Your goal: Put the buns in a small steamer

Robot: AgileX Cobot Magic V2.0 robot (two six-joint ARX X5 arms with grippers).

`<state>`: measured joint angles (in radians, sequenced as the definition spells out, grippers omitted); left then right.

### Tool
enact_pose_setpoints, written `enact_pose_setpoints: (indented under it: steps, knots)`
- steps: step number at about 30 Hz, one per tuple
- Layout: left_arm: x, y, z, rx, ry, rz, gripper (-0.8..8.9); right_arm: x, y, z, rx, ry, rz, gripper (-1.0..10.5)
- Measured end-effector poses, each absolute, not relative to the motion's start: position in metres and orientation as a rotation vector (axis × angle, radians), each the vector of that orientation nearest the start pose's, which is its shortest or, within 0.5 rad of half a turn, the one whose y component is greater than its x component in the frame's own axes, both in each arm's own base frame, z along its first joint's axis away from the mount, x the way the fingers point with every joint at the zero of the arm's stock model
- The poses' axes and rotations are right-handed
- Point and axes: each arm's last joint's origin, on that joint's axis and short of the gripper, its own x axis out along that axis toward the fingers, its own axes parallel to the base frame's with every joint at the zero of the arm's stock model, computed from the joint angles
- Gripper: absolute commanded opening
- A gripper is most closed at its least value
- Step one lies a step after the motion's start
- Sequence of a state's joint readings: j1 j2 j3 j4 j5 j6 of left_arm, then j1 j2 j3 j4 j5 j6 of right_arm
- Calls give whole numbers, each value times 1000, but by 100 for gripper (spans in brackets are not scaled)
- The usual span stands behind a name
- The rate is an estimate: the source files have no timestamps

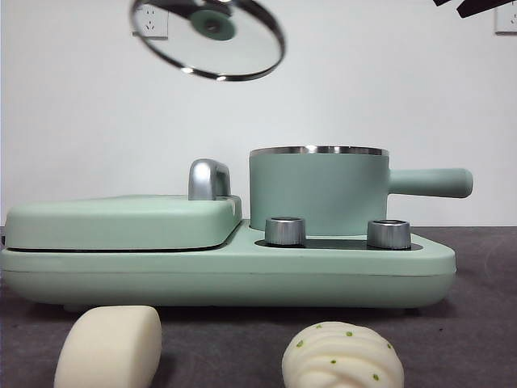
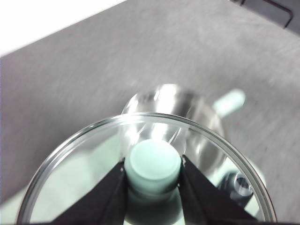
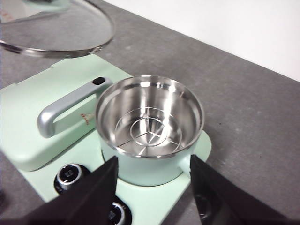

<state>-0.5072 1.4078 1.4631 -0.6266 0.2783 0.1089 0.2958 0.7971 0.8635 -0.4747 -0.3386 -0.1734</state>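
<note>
The mint-green small steamer (image 1: 319, 190) stands open on its base, its long handle pointing right; in the right wrist view its steel inside (image 3: 150, 119) holds only a wire rack. My left gripper (image 2: 153, 173) is shut on the green knob (image 2: 154, 165) of the glass lid (image 1: 212, 36), held tilted high above the griddle cover. The smooth bun (image 1: 109, 347) lies on the table at the front left. The twisted green-specked bun (image 1: 342, 356) lies at the front centre-right. My right gripper (image 3: 152, 176) is open and empty, above the steamer's near side.
The flat mint-green griddle cover (image 1: 121, 220) with a chrome handle (image 1: 208, 178) sits left of the steamer on the same base. Two silver knobs (image 1: 285, 230) stand on the base front. A white wall stands behind the grey table (image 1: 485, 323).
</note>
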Motion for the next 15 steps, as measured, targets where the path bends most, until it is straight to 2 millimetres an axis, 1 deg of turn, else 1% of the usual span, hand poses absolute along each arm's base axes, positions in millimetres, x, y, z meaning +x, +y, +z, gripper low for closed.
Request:
enact_pose_setpoints:
  steps: [5,9,13,15]
  knots:
    - [234,-125,369,166,562,-709,14,152,60,330,-160,367,685,245]
    - [210,-105,348,119,560,-668,14,149,66,330,-158,370,740,245]
    - [186,-86,328,58,557,-617,14,146,77,327,-161,386,831,247]
    - [174,-78,320,47,558,-572,14,145,85,325,-172,405,877,282]
